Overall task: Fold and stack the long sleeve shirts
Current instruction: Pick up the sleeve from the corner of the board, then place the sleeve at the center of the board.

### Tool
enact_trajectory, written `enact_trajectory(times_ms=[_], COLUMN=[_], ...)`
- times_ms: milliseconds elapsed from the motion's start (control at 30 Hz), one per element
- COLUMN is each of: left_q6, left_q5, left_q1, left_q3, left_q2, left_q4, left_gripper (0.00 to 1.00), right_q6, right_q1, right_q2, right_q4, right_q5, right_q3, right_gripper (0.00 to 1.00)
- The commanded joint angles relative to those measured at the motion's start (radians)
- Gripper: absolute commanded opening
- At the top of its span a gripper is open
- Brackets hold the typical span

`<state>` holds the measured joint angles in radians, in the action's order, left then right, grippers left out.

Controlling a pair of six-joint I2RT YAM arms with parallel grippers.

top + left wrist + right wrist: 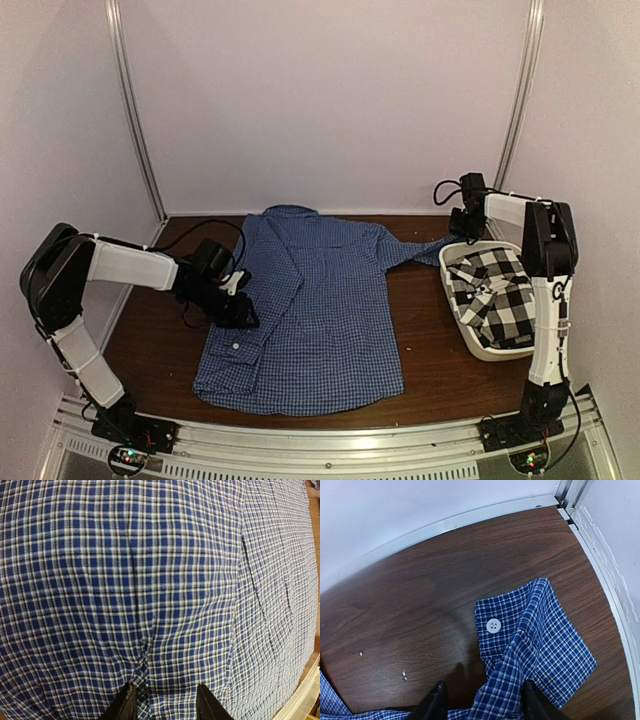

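At frame centre: blue shirt [330, 320] is partly folded.
Tub [488, 353]: checked shirt [492, 290] is left unfolded.
Left gripper [167, 700]: part open over blue cloth.
Right gripper [485, 700]: set astride cuff [520, 625]; grip cannot be told.

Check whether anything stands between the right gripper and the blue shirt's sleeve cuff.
Nothing visible does. The right gripper has a finger on either side of the sleeve of the blue shirt, just behind the buttoned cuff. Bare table and the tub lie around them.
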<state>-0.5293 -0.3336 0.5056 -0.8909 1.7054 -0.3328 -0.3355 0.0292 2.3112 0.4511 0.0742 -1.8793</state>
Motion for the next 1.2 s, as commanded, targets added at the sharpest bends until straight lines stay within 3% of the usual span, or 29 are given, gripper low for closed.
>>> enact_trajectory(times_ms=[0,100,200,567,767,933,1167], left_q6=[0.008,0.007,0.005,0.002,-0.001,0.009,0.011], left_q5=[0.040,0.026,0.003,-0.054,-0.059,-0.084,-0.088], left_q1=[-0.013,-0.013,-0.013,-0.013,-0.013,-0.013,-0.013], left_q3=[0.020,0.002,-0.026,-0.151,-0.189,-0.211,-0.220], left_q2=[0.006,-0.001,-0.005,-0.019,-0.022,0.011,0.026], left_q4=[-0.126,-0.125,-0.124,-0.142,-0.144,-0.135,-0.130], left_gripper=[0.42,0.42,0.42,0.42,0.42,0.42,0.42], right_q6=[-0.009,0.010,0.043,0.210,0.187,0.206,0.223], right_q1=[-0.003,0.005,0.034,0.347,0.516,0.586,0.589], right_q2=[-0.004,-0.034,-0.072,-0.262,-0.349,-0.363,-0.389], right_q4=[-0.011,-0.049,-0.098,-0.302,-0.397,-0.403,-0.357], right_q5=[-0.031,-0.064,-0.094,-0.198,-0.239,-0.247,-0.255], right_q3=[-0.014,-0.006,0.007,0.230,0.436,0.539,0.582], right_gripper=[0.34,0.12,0.00,0.00,0.00,0.00,0.19])
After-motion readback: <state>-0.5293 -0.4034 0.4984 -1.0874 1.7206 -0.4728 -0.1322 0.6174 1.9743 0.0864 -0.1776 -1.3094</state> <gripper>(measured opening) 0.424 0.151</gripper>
